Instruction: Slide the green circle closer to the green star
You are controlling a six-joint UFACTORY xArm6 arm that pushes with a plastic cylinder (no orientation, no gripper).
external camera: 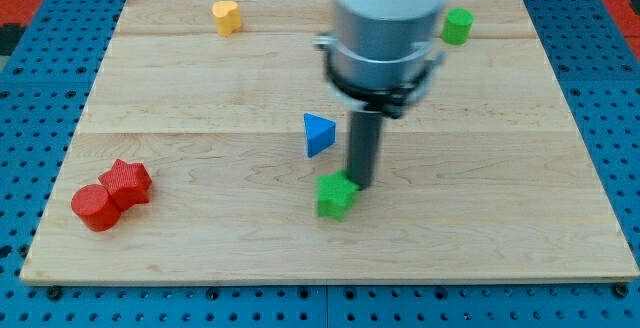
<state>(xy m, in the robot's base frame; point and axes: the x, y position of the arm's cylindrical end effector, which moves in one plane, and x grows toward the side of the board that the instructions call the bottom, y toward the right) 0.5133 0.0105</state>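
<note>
Right, the arm's got no jaws at all, just a dark smooth rod under a grey metal collar, holding nothing; my tip (360, 184) sits touching the top-right edge of the green star (336, 195), a matte, knobbly plastic block low-centre on the board. The green circle (457, 25), a short cylinder, is well apart, near the view's top right edge. A blue triangle (318, 134) lies just left of the rod. A yellow heart-ish block (227, 16) is at top left. Red star (127, 182) and red circle (94, 207) touch at bottom left. Board (500, 218) is pale, glued wood planks w/ visible grain, resting on a blue pegboard (30, 88) w/ rows of holes.
</note>
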